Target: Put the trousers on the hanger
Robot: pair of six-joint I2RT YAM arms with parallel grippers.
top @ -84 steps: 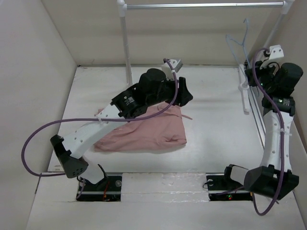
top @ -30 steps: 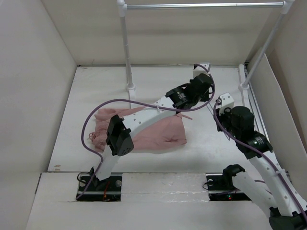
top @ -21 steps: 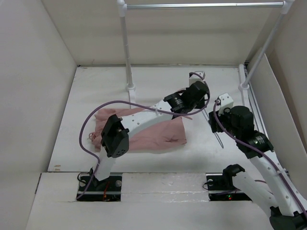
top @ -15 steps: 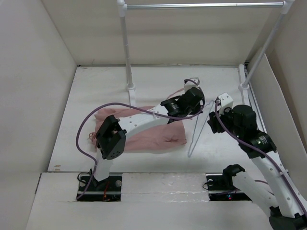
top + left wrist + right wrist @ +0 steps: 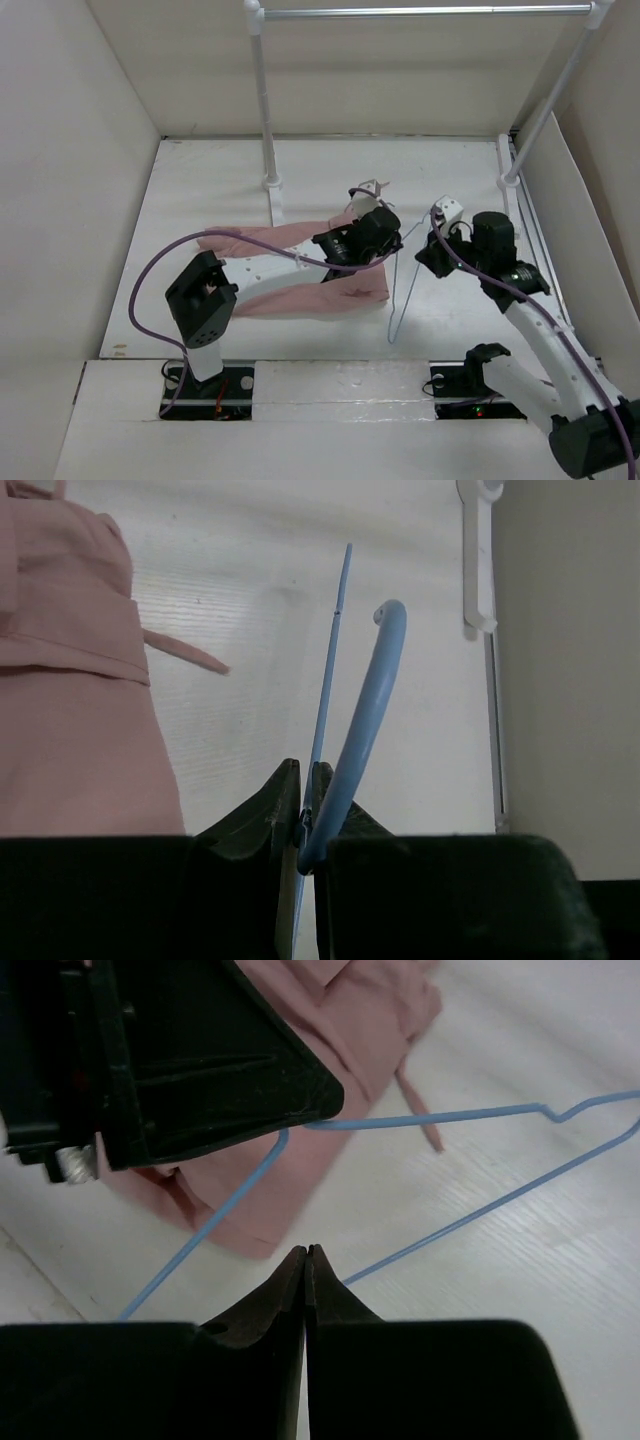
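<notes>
Looking down the left wrist feed, I have the left jaws clenched on the thin pale-blue wire hanger (image 5: 366, 715). They pinch it right at the base of its curved hook, which arcs up and away from them. From overhead, the hanger's frame hangs tilted below that grip. Its lower end reaches toward the near side of the white bench (image 5: 200, 180), just right of the dusty-pink fabric trousers (image 5: 345, 295). Those trousers lie crumpled on the bench under the left arm (image 5: 270, 272), with no part of them on the hanger. On the right wrist feed, the right jaws are pressed together with nothing visible between them. One blue wire side runs up to their right edge and disappears behind it. The white rail stand (image 5: 262, 100) rises at the back.
</notes>
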